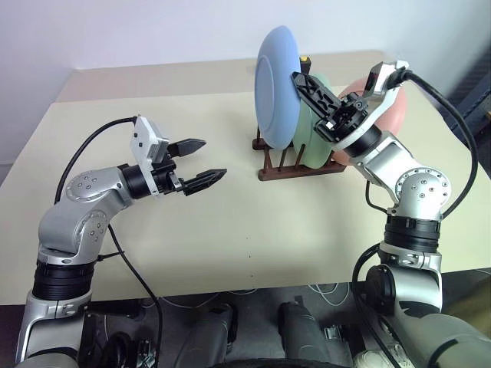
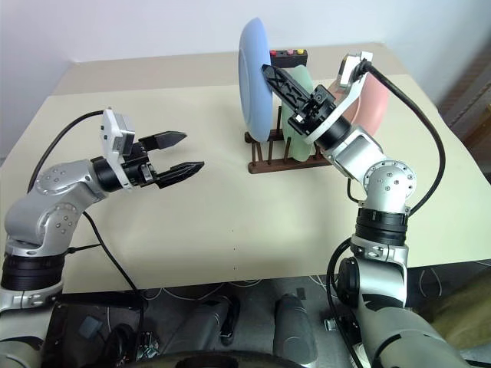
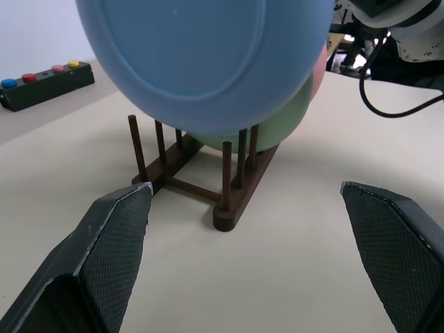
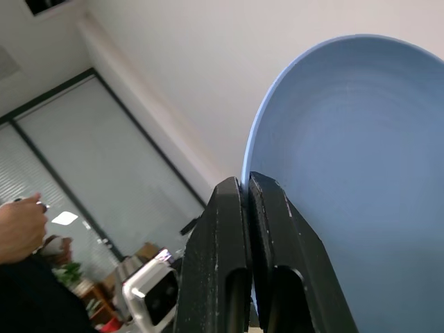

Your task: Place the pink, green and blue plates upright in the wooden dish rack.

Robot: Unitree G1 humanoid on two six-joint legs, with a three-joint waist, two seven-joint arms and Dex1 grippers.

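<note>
On the pale worktop [image 1: 153, 253], your right gripper [image 1: 305, 83] has its fingers pinched on the blue plate [image 1: 278, 84] rim above the wooden dish rack [image 1: 295, 165]. It looks stiff and slick; grip the rim. Left gripper [image 1: 201, 161] gapes empty.

The blue plate [image 1: 278, 86] is light blue, the green plate [image 1: 316, 146] pale mint, the pink plate [image 1: 390, 107] salmon. The wooden dish rack [image 1: 295, 167] is dark brown. The counter [image 1: 230, 230] is cream. The black box [image 3: 43, 83] carries blue, red, pink and yellow buttons.
</note>
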